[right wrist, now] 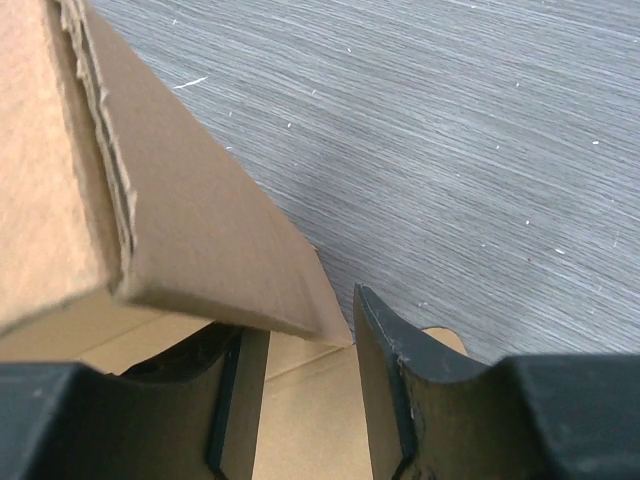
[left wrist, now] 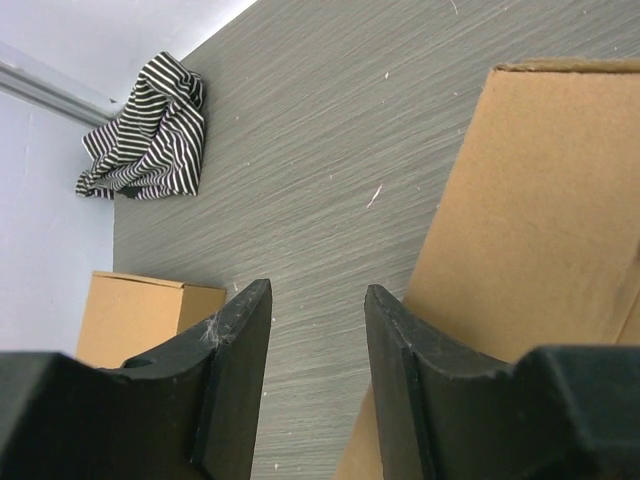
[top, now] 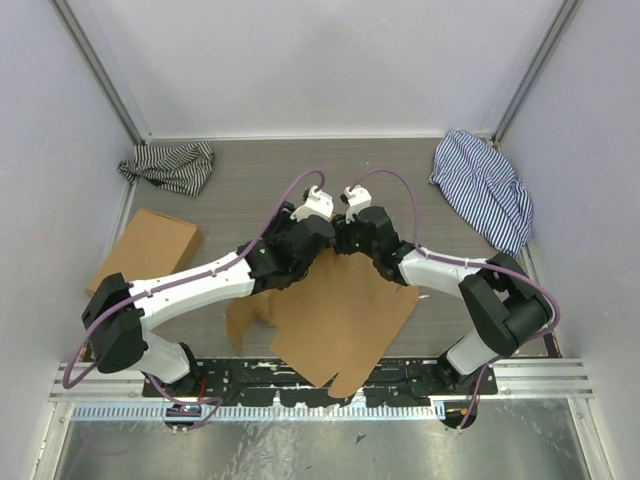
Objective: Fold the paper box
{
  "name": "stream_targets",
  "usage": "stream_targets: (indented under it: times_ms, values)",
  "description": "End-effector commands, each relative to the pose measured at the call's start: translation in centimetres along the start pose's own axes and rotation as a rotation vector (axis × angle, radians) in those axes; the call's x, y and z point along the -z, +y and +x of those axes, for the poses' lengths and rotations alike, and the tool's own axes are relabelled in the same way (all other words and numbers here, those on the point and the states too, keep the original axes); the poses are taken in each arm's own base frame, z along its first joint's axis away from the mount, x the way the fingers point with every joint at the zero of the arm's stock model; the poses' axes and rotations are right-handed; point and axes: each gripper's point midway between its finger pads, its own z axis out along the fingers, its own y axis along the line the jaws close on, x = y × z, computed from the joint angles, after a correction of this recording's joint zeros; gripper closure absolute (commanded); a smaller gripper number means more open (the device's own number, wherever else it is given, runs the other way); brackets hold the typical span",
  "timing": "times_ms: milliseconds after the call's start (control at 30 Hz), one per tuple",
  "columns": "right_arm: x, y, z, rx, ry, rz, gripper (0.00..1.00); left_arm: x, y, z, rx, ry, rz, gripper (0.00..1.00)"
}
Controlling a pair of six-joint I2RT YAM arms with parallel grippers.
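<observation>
The paper box lies as a brown die-cut sheet in the middle of the table, its far part raised. Both arms meet at its far edge. My left gripper stands open over bare table, nothing between its fingers. An upright panel of the paper box rises just beside its right finger. My right gripper is open too. A folded flap crosses over its left finger and ends in a corner in the gap, and more of the sheet lies below. The right finger stands apart from the flap.
A ready-made flat brown box lies at the left, also in the left wrist view. A dark striped cloth sits at the back left and a blue striped cloth at the back right. Walls close the table on three sides.
</observation>
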Motion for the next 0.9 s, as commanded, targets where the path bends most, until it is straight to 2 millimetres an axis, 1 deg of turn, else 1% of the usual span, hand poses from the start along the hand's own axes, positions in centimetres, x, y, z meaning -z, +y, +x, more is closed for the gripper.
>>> stream_targets:
  times_ms: [0, 167, 233, 367, 467, 633, 867]
  values:
    - [-0.3, 1.0, -3.0, 0.023, -0.068, -0.051, 0.57, 1.4, 1.2, -1.2, 0.036, -0.019, 0.020, 0.50]
    - [-0.3, 0.7, -3.0, 0.009, -0.075, -0.039, 0.61, 2.2, 2.4, -1.7, 0.053, -0.033, 0.011, 0.49]
    - [-0.3, 0.5, -3.0, 0.003, -0.080, -0.039, 0.68, 2.4, 2.9, -1.7, 0.062, -0.039, 0.002, 0.48]
    - [-0.3, 0.2, -2.7, -0.007, -0.077, -0.047, 0.89, 2.5, 3.3, -1.4, 0.056, -0.043, -0.016, 0.48]
    - [-0.1, -0.2, -2.7, -0.019, -0.086, -0.039, 0.98, 2.6, 3.8, -1.2, 0.048, -0.037, -0.031, 0.48]
    - [0.6, -1.4, -3.1, -0.052, -0.092, -0.003, 0.99, 3.0, 4.8, -1.1, 0.069, -0.048, -0.049, 0.46]
    - [2.4, -2.6, -3.5, -0.054, -0.070, 0.079, 0.99, 3.6, 6.3, -1.8, 0.097, -0.068, -0.076, 0.45]
